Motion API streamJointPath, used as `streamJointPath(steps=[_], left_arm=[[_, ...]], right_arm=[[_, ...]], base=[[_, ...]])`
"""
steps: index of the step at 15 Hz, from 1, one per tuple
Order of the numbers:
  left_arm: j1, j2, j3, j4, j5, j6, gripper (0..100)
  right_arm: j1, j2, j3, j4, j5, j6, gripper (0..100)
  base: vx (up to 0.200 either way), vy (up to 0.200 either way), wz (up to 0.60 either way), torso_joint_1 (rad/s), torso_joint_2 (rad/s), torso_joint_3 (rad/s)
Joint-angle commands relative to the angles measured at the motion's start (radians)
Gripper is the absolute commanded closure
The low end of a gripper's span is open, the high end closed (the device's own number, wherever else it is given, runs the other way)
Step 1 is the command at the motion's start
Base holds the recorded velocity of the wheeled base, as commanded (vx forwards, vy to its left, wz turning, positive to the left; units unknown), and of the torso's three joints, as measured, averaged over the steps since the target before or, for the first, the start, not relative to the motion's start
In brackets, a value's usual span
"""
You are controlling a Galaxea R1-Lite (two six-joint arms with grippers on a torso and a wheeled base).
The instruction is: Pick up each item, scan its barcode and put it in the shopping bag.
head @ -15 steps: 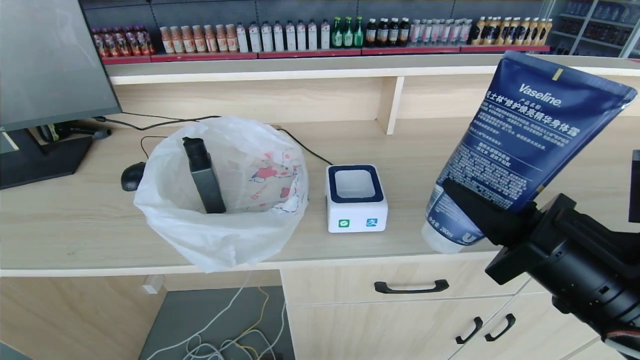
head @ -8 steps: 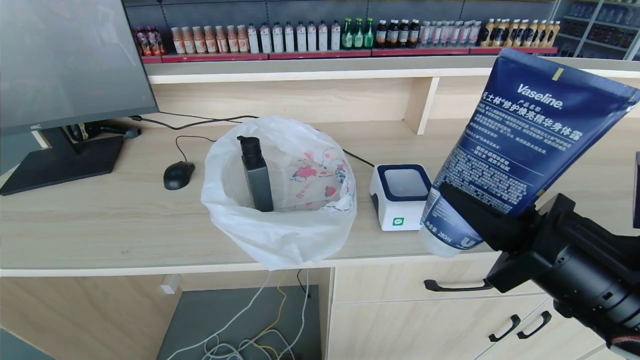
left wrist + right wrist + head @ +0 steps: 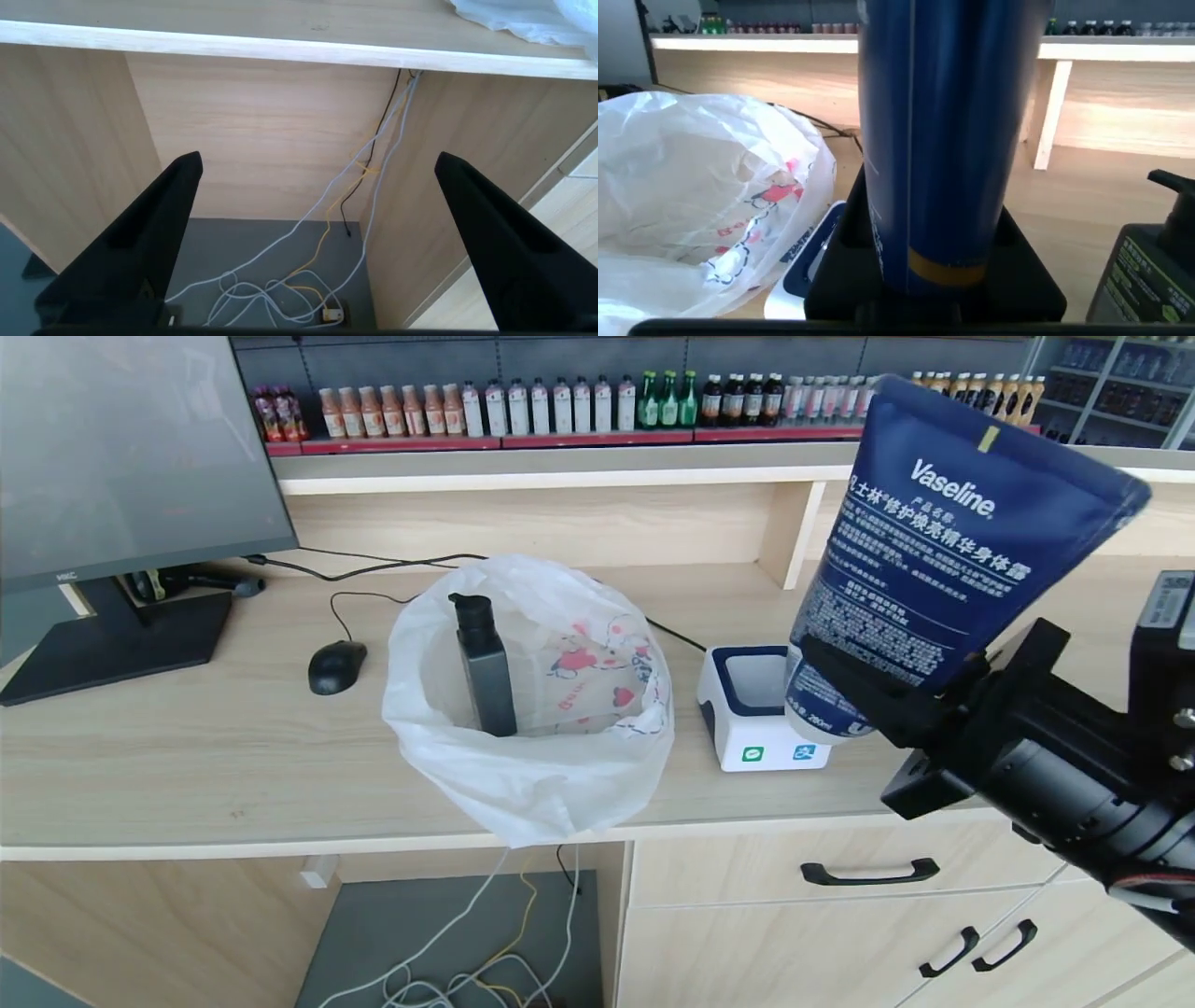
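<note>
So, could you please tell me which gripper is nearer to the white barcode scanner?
Right. The right gripper holds the blue tube close by the scanner; the left gripper hangs open below the counter edge, facing the cables.

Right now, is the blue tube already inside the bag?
No, the right jaws hold the tube clear of the bag, near the scanner.

One tube (image 3: pixel 943 551), one shopping bag (image 3: pixel 532 793), one scanner (image 3: pixel 761 751), one mouse (image 3: pixel 336 667), one pump bottle (image 3: pixel 487 672), seemingly a second bottle (image 3: pixel 1148 271).
</note>
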Motion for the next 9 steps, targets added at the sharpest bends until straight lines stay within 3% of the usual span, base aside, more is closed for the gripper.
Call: streamJointPath(steps=[1,2,4,6,9], left_arm=[[0.001,0.0,0.0,0.0,0.0,0.0,0],[0.001,0.0,0.0,0.0,0.0,0.0,0],[0.001,0.0,0.0,0.0,-0.002,0.0,0],[0.001,0.0,0.0,0.0,0.0,0.0,0],[0.001,0.0,0.0,0.0,0.0,0.0,0]], right_arm=[[-0.029,0.048,-0.019,0.026,0.008,-0.079,100],[-0.029,0.071,-0.025,0.026,0.011,-0.124,100],[-0.04,0.147,-0.062,0.029,0.085,-0.363,100],[-0.044,0.163,-0.073,0.029,0.109,-0.444,100],[-0.172,0.192,-0.168,0.044,0.255,-0.562,100]], base=[[0.0,0.0,0.0,0.0,0.0,0.0],[0.0,0.0,0.0,0.0,0.0,0.0],[0.0,0.0,0.0,0.0,0.0,0.0],[0.0,0.0,0.0,0.0,0.0,0.0],[0.0,0.0,0.0,0.0,0.0,0.0]])
